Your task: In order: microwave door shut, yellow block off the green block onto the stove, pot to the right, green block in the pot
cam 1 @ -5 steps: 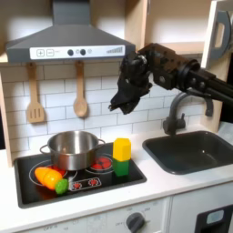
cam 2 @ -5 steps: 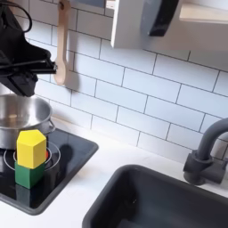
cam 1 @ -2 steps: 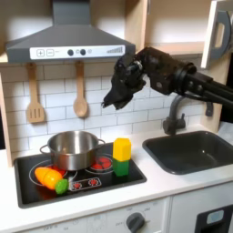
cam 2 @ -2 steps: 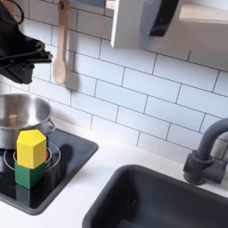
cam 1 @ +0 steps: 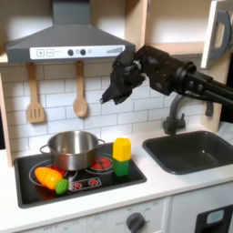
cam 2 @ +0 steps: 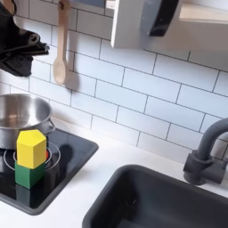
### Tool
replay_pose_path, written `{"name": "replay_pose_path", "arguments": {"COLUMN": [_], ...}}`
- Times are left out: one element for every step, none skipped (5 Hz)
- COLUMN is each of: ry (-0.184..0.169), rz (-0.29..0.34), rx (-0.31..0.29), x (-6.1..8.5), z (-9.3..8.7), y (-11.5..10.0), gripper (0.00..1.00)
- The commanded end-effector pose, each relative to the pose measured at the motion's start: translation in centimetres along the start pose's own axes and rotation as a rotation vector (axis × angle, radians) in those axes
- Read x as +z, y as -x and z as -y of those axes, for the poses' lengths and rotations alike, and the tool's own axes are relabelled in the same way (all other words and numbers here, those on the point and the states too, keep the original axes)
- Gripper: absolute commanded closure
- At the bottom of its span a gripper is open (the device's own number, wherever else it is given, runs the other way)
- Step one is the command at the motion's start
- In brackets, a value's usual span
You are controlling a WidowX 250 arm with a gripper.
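Apparently empty jaws, closed.

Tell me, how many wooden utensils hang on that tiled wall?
2. In the first exterior view, a slotted spatula hangs at the left and a spoon beside it, under the hood. Others may be hidden.

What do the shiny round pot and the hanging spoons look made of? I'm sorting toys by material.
The shiny round pot looks like polished steel: its wall mirrors the surroundings. The two hanging utensils, the slotted one and the spoon, look like unpainted pale wood, matte and tan.
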State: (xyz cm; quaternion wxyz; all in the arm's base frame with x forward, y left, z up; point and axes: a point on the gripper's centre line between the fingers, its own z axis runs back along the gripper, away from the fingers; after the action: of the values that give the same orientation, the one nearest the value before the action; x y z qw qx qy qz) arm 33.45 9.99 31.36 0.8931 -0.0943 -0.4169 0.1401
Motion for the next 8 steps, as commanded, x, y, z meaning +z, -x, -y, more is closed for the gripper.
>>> {"name": "replay_pose_path", "arguments": {"ry": [0.02, 0.012, 0.004, 0.01, 0.007, 0.015, 0.017, 0.02], "rz": [0.028, 0.036, 0.042, 0.034, 0.042, 0.064, 0.088, 0.093], "rx": [0.019, 0.031, 0.049, 0.057, 0.066, 0.058, 0.06, 0.064], "x": [0.8, 0.4, 0.0, -0.3, 0.0, 1.1, 1.7, 1.9], "z": [0.1, -0.2, -0.6, -0.5, -0.8, -0.8, -1.1, -1.3], "y": [-2.1, -3.1, -3.8, -4.1, -4.8, -5.3, -5.5, -6.1], "gripper": [1.0, 1.0, 1.0, 1.0, 1.0, 1.0, 1.0, 1.0]}}
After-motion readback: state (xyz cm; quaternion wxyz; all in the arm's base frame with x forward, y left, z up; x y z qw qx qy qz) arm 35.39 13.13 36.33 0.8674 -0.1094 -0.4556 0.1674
